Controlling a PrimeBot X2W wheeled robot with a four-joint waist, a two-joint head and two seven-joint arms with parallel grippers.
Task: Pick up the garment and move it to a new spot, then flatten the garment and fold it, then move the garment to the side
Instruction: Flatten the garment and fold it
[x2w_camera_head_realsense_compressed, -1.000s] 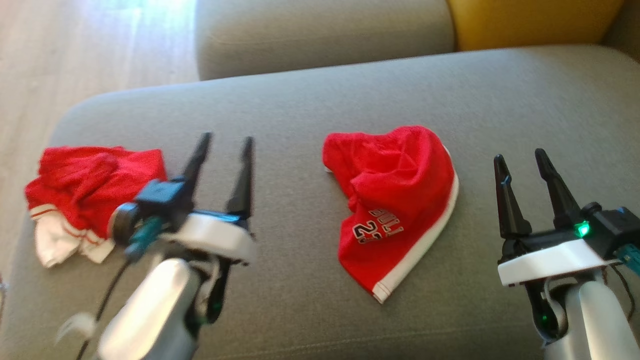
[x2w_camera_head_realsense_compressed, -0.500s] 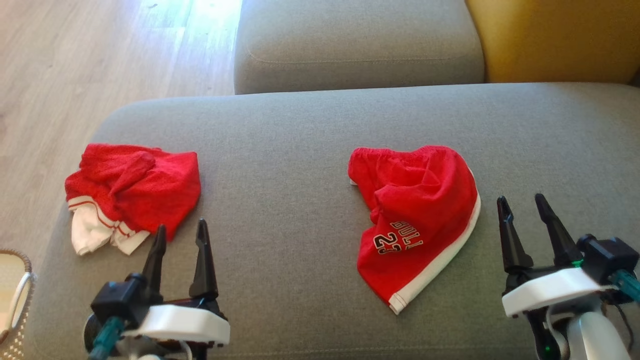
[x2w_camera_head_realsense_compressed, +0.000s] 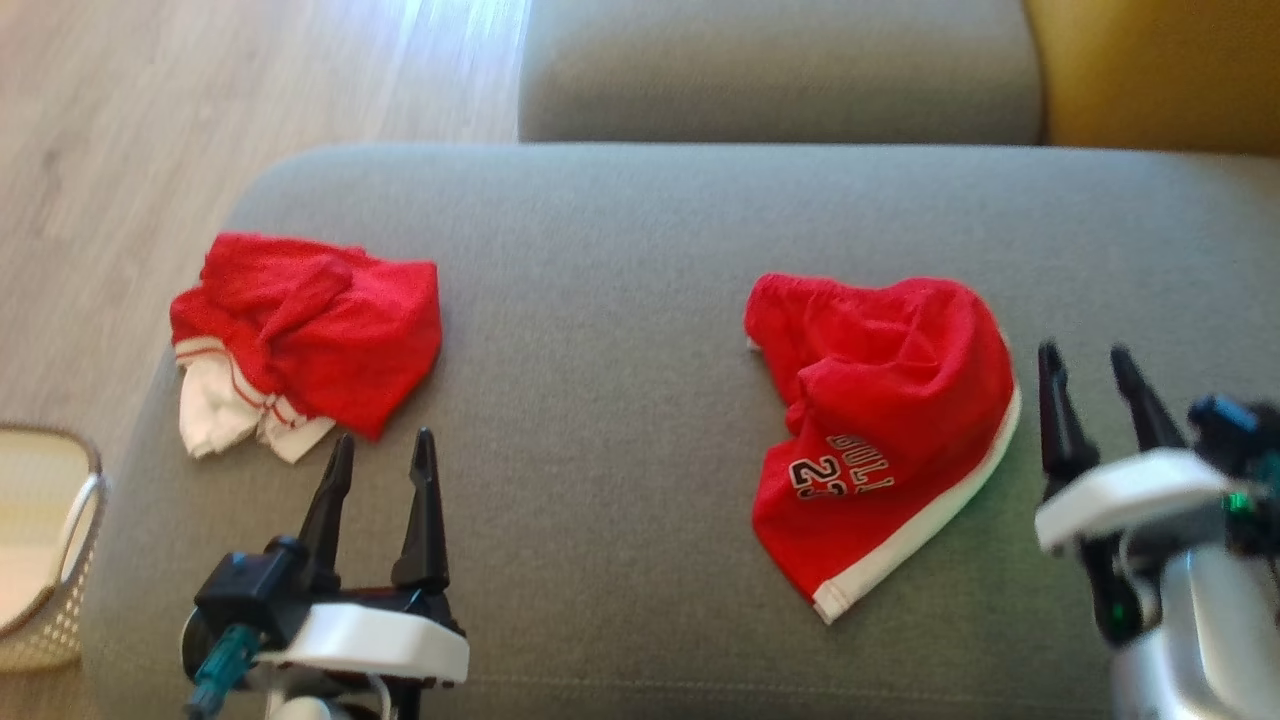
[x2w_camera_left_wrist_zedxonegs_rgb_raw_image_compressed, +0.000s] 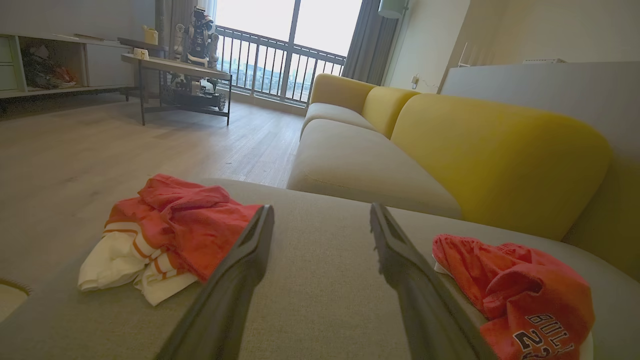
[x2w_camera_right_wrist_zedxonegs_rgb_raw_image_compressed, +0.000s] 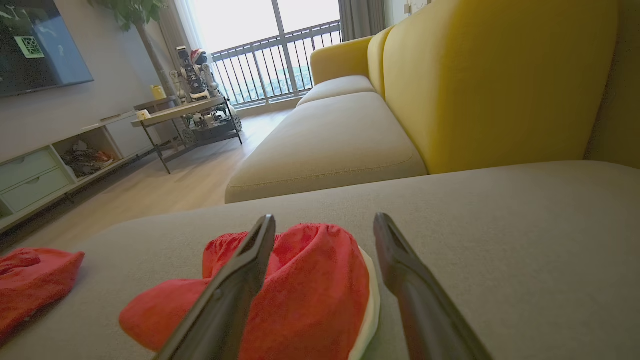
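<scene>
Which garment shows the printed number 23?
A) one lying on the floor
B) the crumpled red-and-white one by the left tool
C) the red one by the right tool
C: the red garment beside the right tool carries the 23 print near its white edge.

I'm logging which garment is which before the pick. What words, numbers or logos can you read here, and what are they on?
"BULL": on the red shorts, tilted in the head view; any further letters are lost in a fold.
"23": next to that word, on the same shorts.
Green sign on the dark screen: too small to read.
Red and white garment: no print showing.
</scene>
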